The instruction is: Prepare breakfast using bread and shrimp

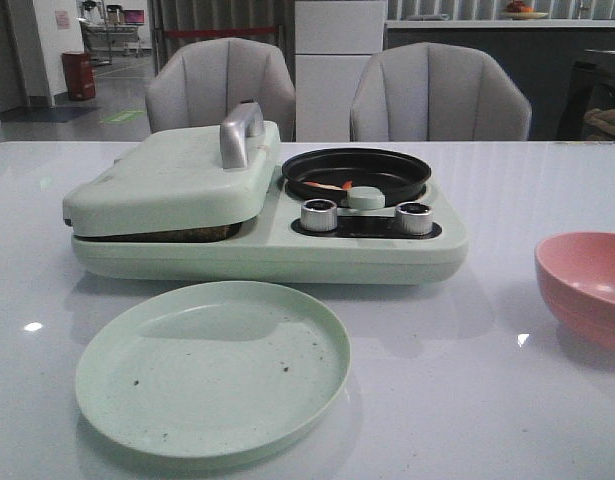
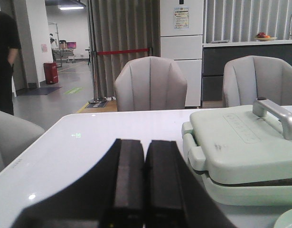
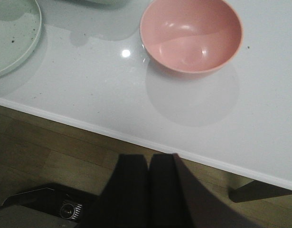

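A: Where do we stand? Our left gripper [image 2: 145, 183] has its black fingers pressed together, holding nothing, and the pale green breakfast maker with its closed hinged lid [image 2: 240, 142] lies just ahead of it and off to the side. Our right gripper [image 3: 150, 190] is also closed and empty, hanging out past the white table [image 3: 259, 137] edge, with the round pink bowl [image 3: 191, 35] well ahead of it.

B: And the food? We see the small orange-red shrimp [image 1: 334, 186] lying in the shallow black pan [image 1: 356, 173] on the maker, far from both grippers. Under the lid a dark brown edge shows; we take that for the bread [image 1: 177, 235], though we can't tell how many slices.

A: Then the step in hand is probably lifting that lid by its curved silver handle [image 2: 277, 115]. We'd open the left fingers first, come in squarely across the handle, and swing the lid up along its hinge rather than pulling straight.

B: Agreed, and slowly, so the maker doesn't slide. The round pale green plate [image 1: 212, 368] in front waits for the bread.
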